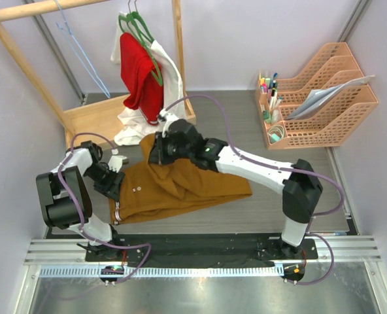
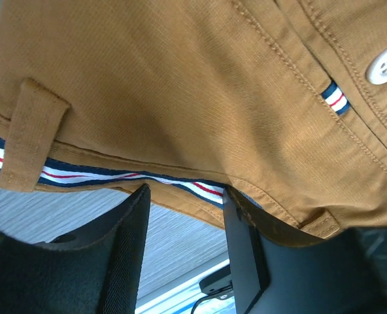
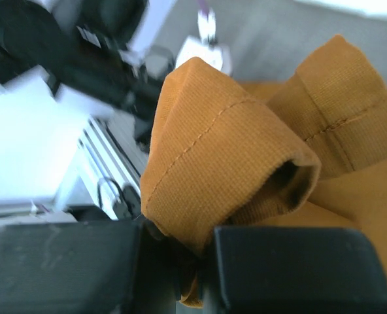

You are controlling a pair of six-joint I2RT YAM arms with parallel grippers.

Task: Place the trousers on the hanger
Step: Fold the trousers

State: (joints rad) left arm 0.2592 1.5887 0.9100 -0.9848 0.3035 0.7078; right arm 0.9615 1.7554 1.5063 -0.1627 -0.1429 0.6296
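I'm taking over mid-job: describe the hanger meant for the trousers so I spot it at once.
Find the wooden rack at the back left. The hanger hangs from its top rail, left of the green hangers. It alone is thin light-blue wire and bears no clothes.

- The trousers (image 1: 180,186): ochre, lying rumpled, waistband at the left gripper (image 1: 115,188), a hem fold pinched in the right gripper (image 1: 155,156).
- The hanger (image 1: 82,60): light-blue wire, hanging well beyond the left gripper.

Soft, even light with faint shadows; my right wrist view is blurred and washed out at its left; my left wrist view shows the trousers (image 2: 180,98) sharply.
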